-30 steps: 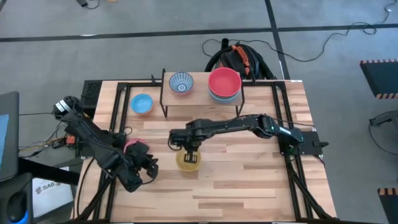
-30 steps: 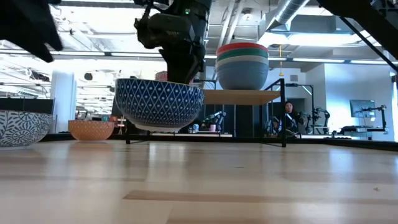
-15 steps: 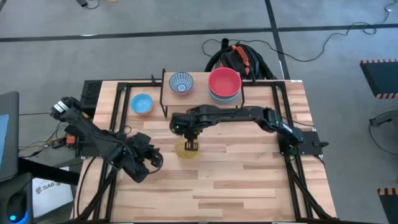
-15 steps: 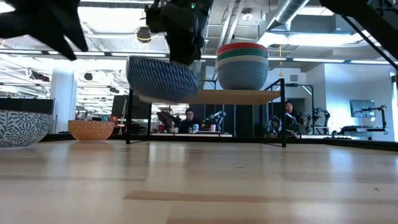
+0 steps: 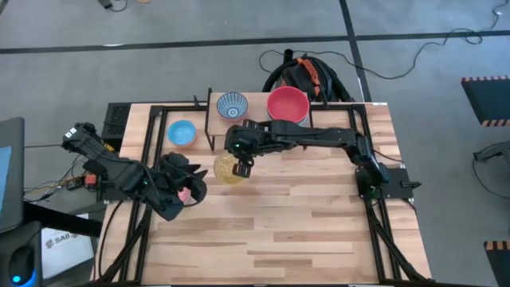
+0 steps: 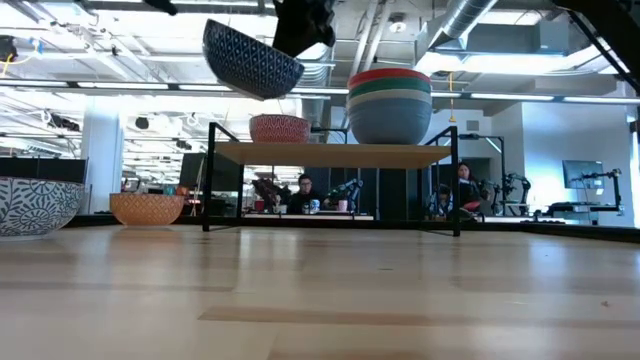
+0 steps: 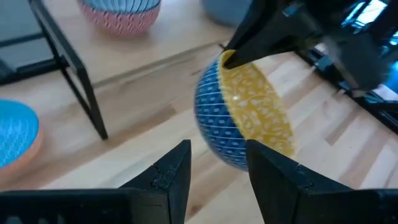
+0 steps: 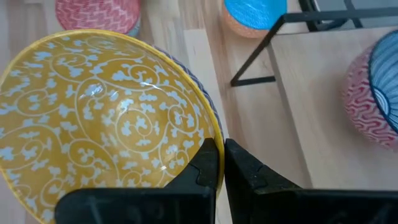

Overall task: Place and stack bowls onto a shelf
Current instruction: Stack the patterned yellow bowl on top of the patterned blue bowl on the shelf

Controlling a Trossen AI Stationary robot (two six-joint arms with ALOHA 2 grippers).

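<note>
High view shows the left gripper [image 5: 188,190] nearest, hovering by a pink bowl [image 5: 188,193] on the table's left, fingers apart and empty. Farther in, the right gripper [image 5: 241,166], pinched shut on the rim of the yellow bowl [image 5: 228,169], carries it airborne just before the shelf [image 5: 255,119]. On the shelf sit a patterned bowl [image 5: 232,104] and a red-topped stack [image 5: 287,106]; a light blue bowl [image 5: 182,132] waits left of it. Roughly halfway, I judge.

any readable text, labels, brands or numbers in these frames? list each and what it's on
"SA...": partial print on a white label on the floor, left of the table, high view; the rest is cut off and too small to read.
Nothing readable on the bowls, shelf, arms or in the room behind.
</note>
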